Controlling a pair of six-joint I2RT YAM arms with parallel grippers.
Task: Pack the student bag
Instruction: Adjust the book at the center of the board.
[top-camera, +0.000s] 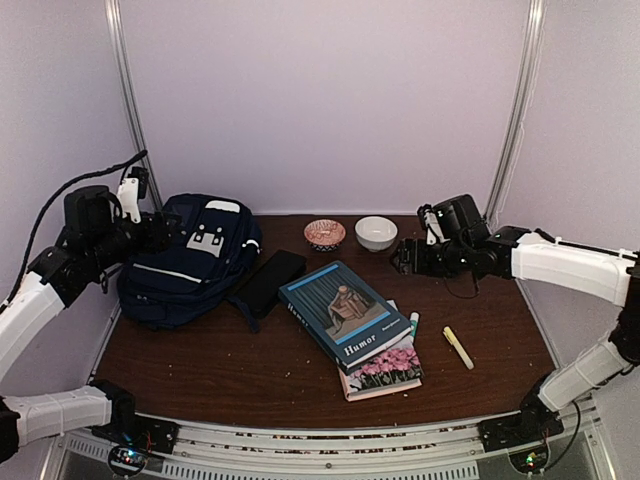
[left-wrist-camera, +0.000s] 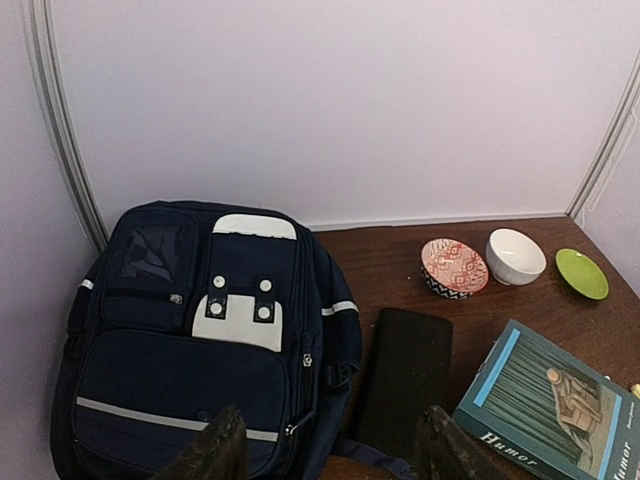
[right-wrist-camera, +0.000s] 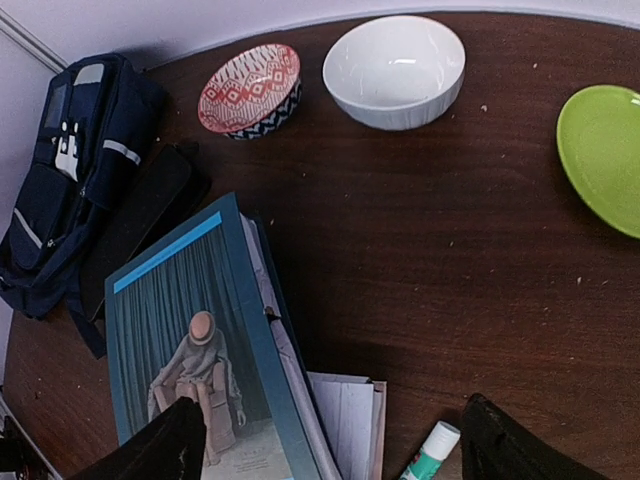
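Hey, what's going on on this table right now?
A two-armed robot is set to pack the navy backpack, but it holds nothing yet. The left gripper hangs open by the backpack; the right gripper hangs open near the blue book. The black case, glue stick and yellow highlighter lie loose on the table.

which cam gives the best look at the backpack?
Left wrist: the student bag sits large and front-on, patches and pockets clear. Top external shows it smaller, its left edge behind the left arm. Right wrist catches it small at the frame's left edge.
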